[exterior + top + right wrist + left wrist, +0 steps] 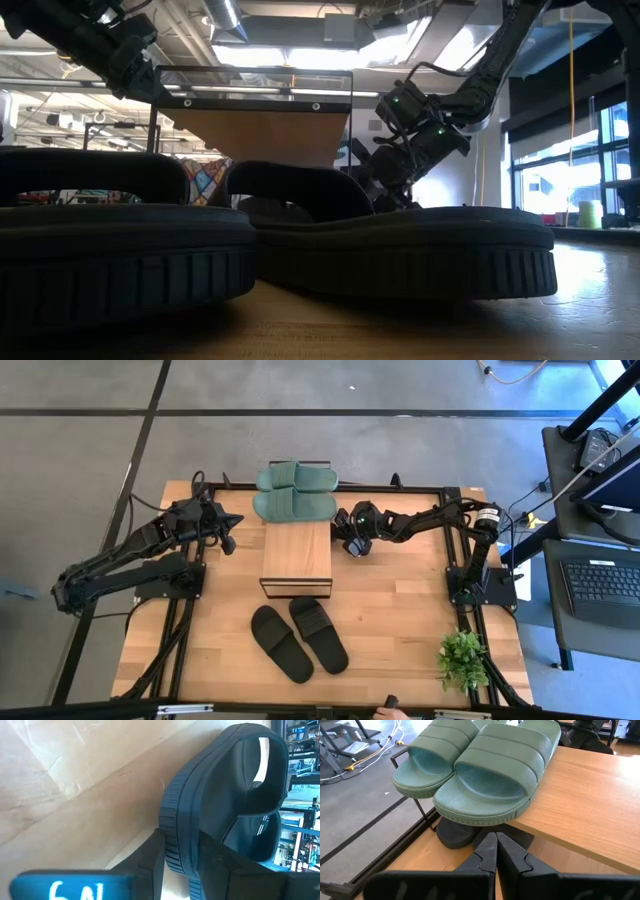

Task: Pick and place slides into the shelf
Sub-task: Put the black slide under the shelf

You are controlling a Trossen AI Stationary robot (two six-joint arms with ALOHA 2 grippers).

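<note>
Right pincer (181, 852) clamps a black slide's (220, 795) sole edge.

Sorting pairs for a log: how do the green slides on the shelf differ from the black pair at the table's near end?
The green slides are sage green; the black pair is matte black. The green slides rest on the shelf top at its far end, overhanging the edge; the black pair lies flat on the table in front of the shelf. The green slides point sideways, the black pair roughly lengthwise. Both are open-toe with one wide strap.
</note>
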